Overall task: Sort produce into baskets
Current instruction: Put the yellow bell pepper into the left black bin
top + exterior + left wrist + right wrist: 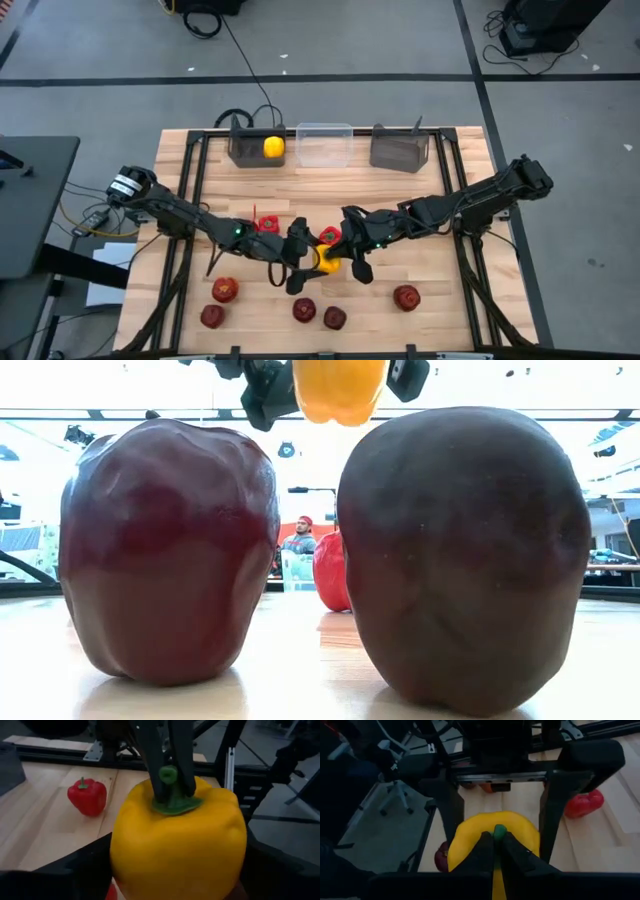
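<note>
Yellow pepper at centre of high view, lifted clear of the desk, hanging at top centre in low view. Right gripper pinched shut on its green stem. Left gripper spread wide either side of the pepper body; contact with the skin cannot be told. Both arms meeting mid-desk, crowding that zone.

Second yellow pepper inside left dark grey basket, upper centre-left of high view. Clear basket just right of it, other dark grey basket further right; all three in a row near the desk's far edge, small gaps between.

Red peppers bunched just left of the grippers; another one left of frame in left wrist view, well apart from the held pepper.

Dark red apples strung along lower edge of high view, near the desk's front edge; one apart at lower right. Two of them filling low view.

Bare wood on right side of desk and between the baskets and the arms. Seated person in room beyond, centre of low view.
</note>
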